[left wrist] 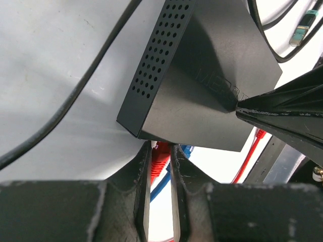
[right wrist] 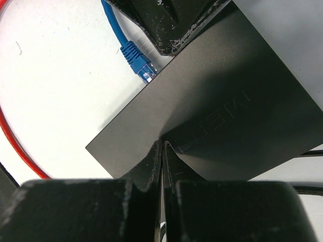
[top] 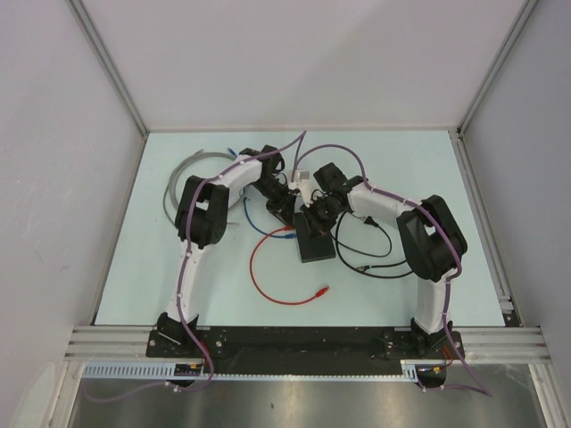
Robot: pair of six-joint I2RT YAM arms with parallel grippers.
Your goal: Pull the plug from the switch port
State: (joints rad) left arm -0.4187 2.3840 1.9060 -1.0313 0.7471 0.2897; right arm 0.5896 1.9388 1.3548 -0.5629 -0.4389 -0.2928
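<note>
Now my left gripper (left wrist: 159, 151) pinches the red plug (left wrist: 159, 165) at the switch's edge; my right gripper (right wrist: 162, 146), fully closed, touches the switch (right wrist: 227, 91).

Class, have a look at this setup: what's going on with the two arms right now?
The left gripper is closed around the red cable plug at the edge of the flat black rectangular switch box. The right gripper, shut, presses its tips on the box's top, seemingly to steady it. The plug does not look pulled out yet.
</note>
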